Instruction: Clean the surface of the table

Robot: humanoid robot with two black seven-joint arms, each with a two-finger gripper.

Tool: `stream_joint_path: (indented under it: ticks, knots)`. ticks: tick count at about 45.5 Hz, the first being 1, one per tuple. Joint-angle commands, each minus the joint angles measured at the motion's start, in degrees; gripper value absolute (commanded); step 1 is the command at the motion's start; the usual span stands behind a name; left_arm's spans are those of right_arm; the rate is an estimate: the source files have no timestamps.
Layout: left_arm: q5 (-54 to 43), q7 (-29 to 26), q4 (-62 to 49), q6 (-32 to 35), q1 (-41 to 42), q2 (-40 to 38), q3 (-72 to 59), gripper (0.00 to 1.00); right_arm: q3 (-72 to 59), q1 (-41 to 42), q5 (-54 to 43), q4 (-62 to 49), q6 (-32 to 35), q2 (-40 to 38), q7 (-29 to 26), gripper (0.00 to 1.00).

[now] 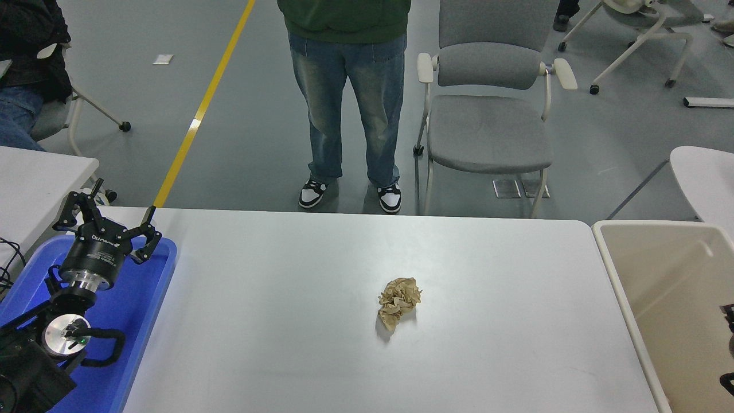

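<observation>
My left gripper (109, 215) is black over a silver wrist ring, above the bright blue tray (135, 310) at the left end of the matte white table surface (275, 321). Mid-table lies a tan-brown crumpled paper wad (398, 301); off the table's right end stands a beige bin (654, 269). Beyond the table's far edge: faded blue jeans (347, 103), black-and-white shoes (390, 197), a grey chair (487, 115) with cream armrests, a yellow floor stripe (200, 109) on grey floor.

Right gripper (729, 344) mostly cut off at the right edge.
</observation>
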Motion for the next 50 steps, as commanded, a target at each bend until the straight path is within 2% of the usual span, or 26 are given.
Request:
stream_joint_path:
  ticks: [1, 9, 19, 27, 37, 50]
  knots:
    - [0.0, 0.0, 0.0, 0.0, 0.0, 0.0, 0.0, 1.0, 0.6, 7.0, 0.0, 16.2, 0.0, -11.6, 0.4, 1.0]
    - [0.0, 0.0, 0.0, 0.0, 0.0, 0.0, 0.0, 1.0, 12.0, 8.8, -0.1, 29.1, 0.0, -15.2, 0.4, 1.0]
    - [0.0, 0.0, 0.0, 0.0, 0.0, 0.1, 0.0, 1.0, 22.1, 6.9, 0.0, 39.4, -1.1, -13.5, 0.4, 1.0]
    - [0.0, 0.0, 0.0, 0.0, 0.0, 0.0, 0.0, 1.0, 29.1, 4.9, 0.2, 42.3, -2.7, -7.8, 0.4, 1.0]
    - [0.0, 0.0, 0.0, 0.0, 0.0, 0.0, 0.0, 1.0, 41.9, -0.5, 0.0, 42.1, -5.3, 5.2, 1.0, 1.0]
    - [0.0, 0.0, 0.0, 0.0, 0.0, 0.0, 0.0, 1.0, 50.9, -4.2, 0.0, 39.8, -5.3, 18.4, 6.6, 1.0]
